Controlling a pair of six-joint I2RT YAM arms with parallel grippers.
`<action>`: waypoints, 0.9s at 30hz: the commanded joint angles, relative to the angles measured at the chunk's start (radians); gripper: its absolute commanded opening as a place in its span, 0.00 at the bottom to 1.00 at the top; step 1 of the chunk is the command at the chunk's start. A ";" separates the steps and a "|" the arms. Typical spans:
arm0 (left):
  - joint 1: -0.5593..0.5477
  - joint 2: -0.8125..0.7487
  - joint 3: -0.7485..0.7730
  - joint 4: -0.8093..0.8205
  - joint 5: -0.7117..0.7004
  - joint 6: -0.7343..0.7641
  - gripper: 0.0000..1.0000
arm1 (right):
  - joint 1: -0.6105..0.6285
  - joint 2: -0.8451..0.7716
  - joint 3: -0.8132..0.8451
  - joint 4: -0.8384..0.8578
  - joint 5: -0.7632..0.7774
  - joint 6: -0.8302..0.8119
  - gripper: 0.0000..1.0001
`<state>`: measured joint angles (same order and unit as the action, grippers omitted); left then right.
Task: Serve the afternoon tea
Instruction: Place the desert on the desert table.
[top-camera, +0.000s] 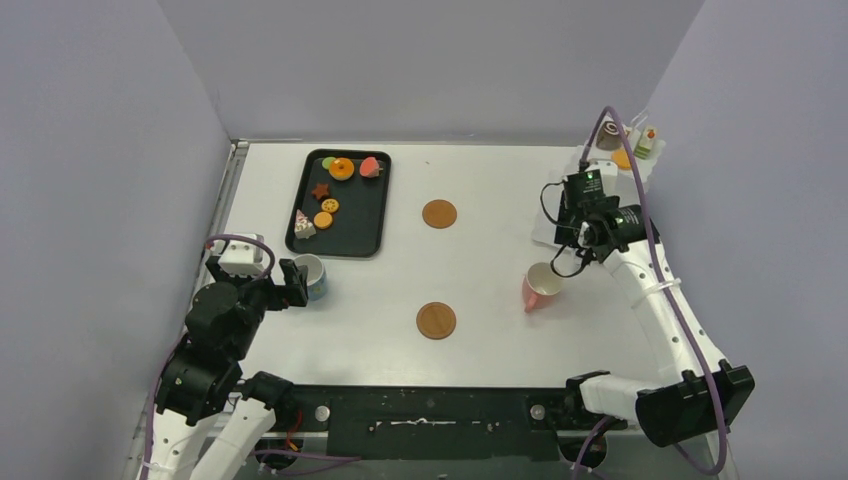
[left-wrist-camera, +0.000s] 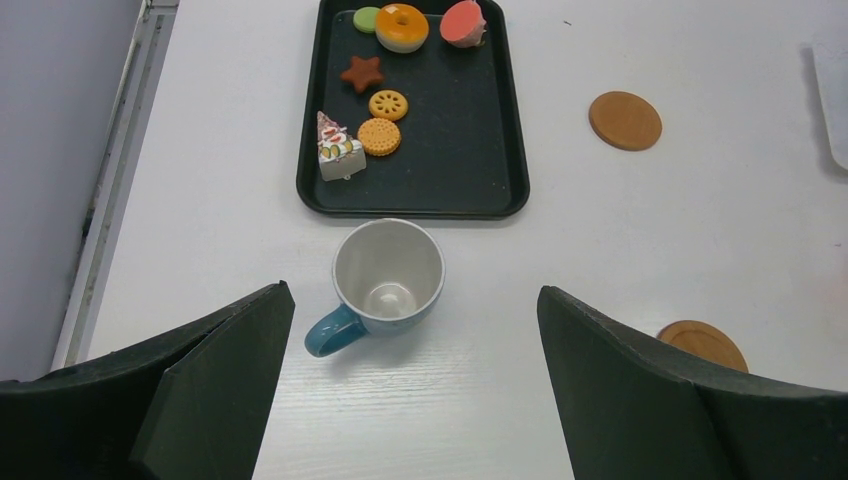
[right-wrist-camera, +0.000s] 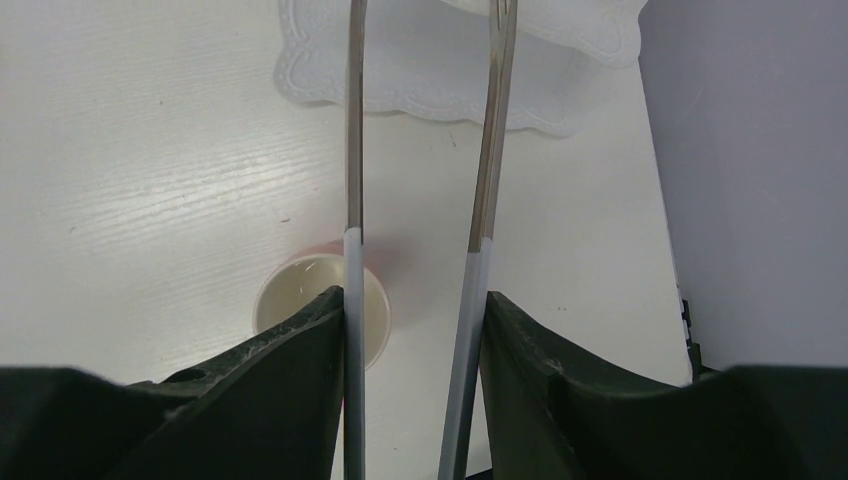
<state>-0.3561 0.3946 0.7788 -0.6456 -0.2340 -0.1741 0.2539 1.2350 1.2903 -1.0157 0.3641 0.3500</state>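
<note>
The blue cup (top-camera: 312, 275) stands empty and upright on the table just in front of the black tray (top-camera: 302, 238). In the left wrist view the blue cup (left-wrist-camera: 388, 275) lies ahead of my left gripper (left-wrist-camera: 412, 380), handle to the left. My left gripper (top-camera: 292, 284) is open and empty. Toy pastries lie on the tray (left-wrist-camera: 450, 170): a green disc (left-wrist-camera: 367, 18), an orange tart (left-wrist-camera: 402, 27), cookies (left-wrist-camera: 379, 136) and a cake slice (left-wrist-camera: 336, 150). My right gripper (top-camera: 583, 240) is part open around the metal tongs (right-wrist-camera: 354, 150), just beyond the pink cup (top-camera: 541, 287), which also shows in the right wrist view (right-wrist-camera: 300, 300).
Two brown coasters (top-camera: 438, 213) (top-camera: 436, 320) lie in the middle of the table. A white plate (top-camera: 632, 178) at the back right holds a chocolate roll (top-camera: 607, 138) and a cake slice (top-camera: 645, 143). Another white plate (right-wrist-camera: 450, 70) lies under the tongs' tips. Grey walls stand on three sides.
</note>
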 joint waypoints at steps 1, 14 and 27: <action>0.006 -0.010 0.001 0.070 0.013 0.015 0.92 | -0.007 -0.055 0.066 -0.005 0.021 -0.003 0.47; 0.006 -0.026 -0.002 0.071 0.021 0.016 0.92 | 0.118 -0.050 0.178 -0.049 -0.074 0.045 0.46; 0.006 -0.041 -0.001 0.066 0.007 0.018 0.92 | 0.218 -0.043 0.113 0.174 -0.307 -0.004 0.46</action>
<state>-0.3561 0.3641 0.7746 -0.6388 -0.2276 -0.1715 0.4534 1.2060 1.4246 -1.0115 0.1551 0.3679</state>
